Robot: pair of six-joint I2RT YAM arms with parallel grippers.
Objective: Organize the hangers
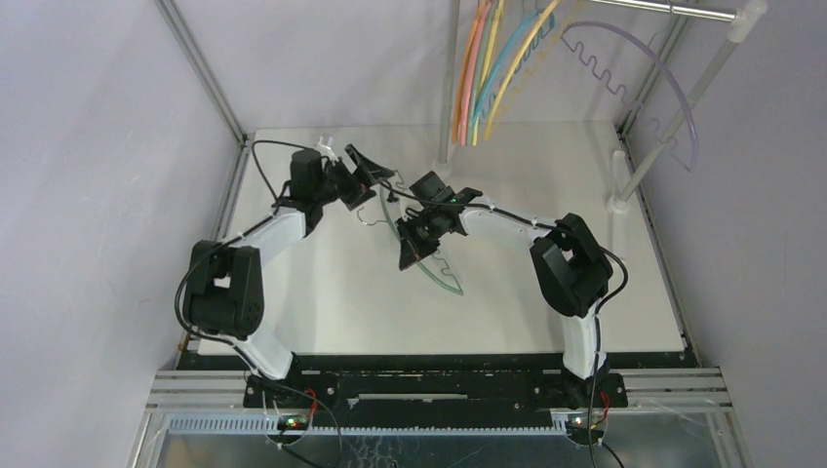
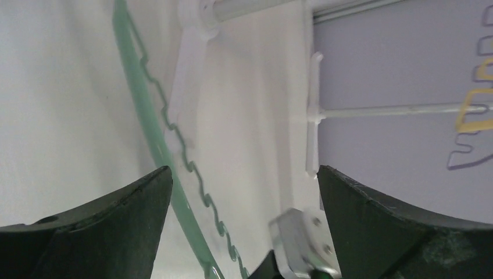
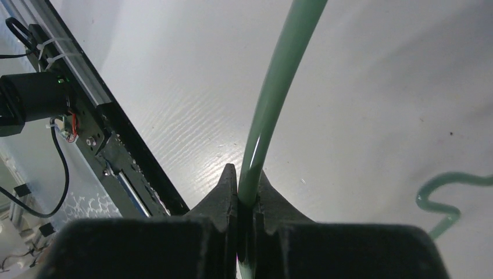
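A green hanger (image 1: 441, 273) with a wavy notched edge is held over the table by my right gripper (image 1: 411, 253). In the right wrist view the gripper (image 3: 247, 187) is shut on the hanger's smooth green rod (image 3: 273, 87). My left gripper (image 1: 376, 187) is open just left of the hanger's upper end. In its wrist view the gripper (image 2: 244, 170) has its jaws wide apart, and the green hanger (image 2: 148, 128) passes by the left fingertip without being gripped. Orange, pink, yellow and teal hangers (image 1: 480, 68) and a pale purple hanger (image 1: 639, 73) hang on the rack bar.
The white-and-metal rack stands at the back: a pole foot (image 1: 444, 161) at the middle, a slanted pole (image 1: 673, 127) at the right, and the top bar (image 1: 683, 10). Grey walls close in the left and right sides. The black frame rail (image 1: 439, 361) runs along the near edge.
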